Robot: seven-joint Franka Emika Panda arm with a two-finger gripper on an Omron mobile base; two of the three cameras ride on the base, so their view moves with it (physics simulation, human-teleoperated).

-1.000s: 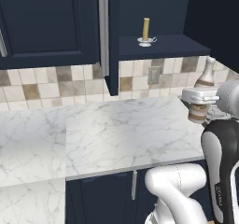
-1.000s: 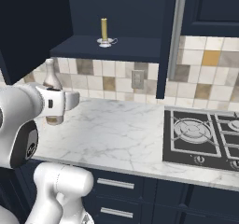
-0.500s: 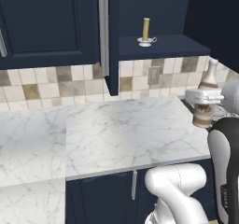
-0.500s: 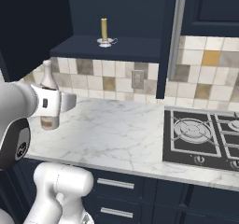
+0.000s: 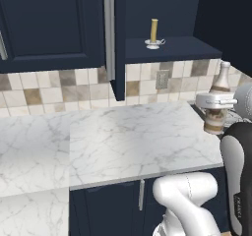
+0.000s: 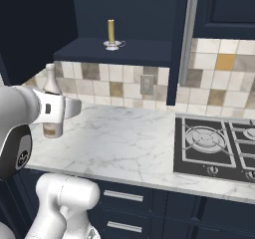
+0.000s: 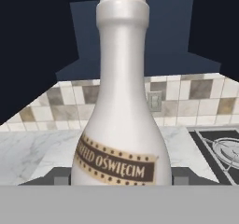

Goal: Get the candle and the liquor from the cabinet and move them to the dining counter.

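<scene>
Dark blue cupboards hang over a white marble bench with grey veins, and small square tiles in cream, tan and brown run along the wall behind it. Up in the open cabinet the candle stands on its little round white holder on the shelf — a thin, pale-yellow stick, straight up. It looks light and waxy, and it could tip off its holder, so I think the safest hold is low, around the holder or the bottom of the stick. The liquor is out of the cabinet and up in the air, off the edge of the bench, standing upright. The pincer is pinching the liquor around its fat lower part, about where the brown band with writing goes round. The bottle is smooth and shiny, wide at the bottom and narrow at the whitish neck — hard glass, by the look of it, so it will not squash, but it could slip or break if it drops. A black stove with round burners sits on the bench.
</scene>
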